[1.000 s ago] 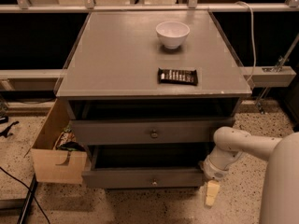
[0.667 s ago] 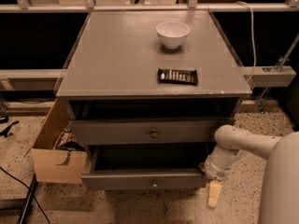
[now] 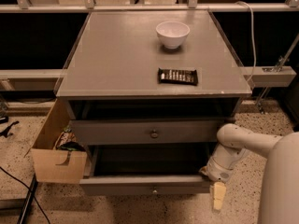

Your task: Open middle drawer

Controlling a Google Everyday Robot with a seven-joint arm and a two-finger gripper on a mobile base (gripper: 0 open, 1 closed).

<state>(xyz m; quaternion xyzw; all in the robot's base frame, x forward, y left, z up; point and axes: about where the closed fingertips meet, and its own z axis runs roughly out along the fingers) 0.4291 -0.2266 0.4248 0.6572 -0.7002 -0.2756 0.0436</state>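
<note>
Two gray drawer fronts are seen under the table [image 3: 117,55], and the lower of them, the middle drawer [image 3: 121,185], is found pulled well out with its dark inside laid open, while the upper drawer [image 3: 117,132] sits further back. The tool [image 3: 217,197] is held low at the middle drawer's right front corner, just beside or touching it, and it is released, not clenched. The drawer is judged stiff, fairly light and free-sliding, best taken by the small round knob [image 3: 154,189] at the centre of its front, so that skewing is avoided.
</note>
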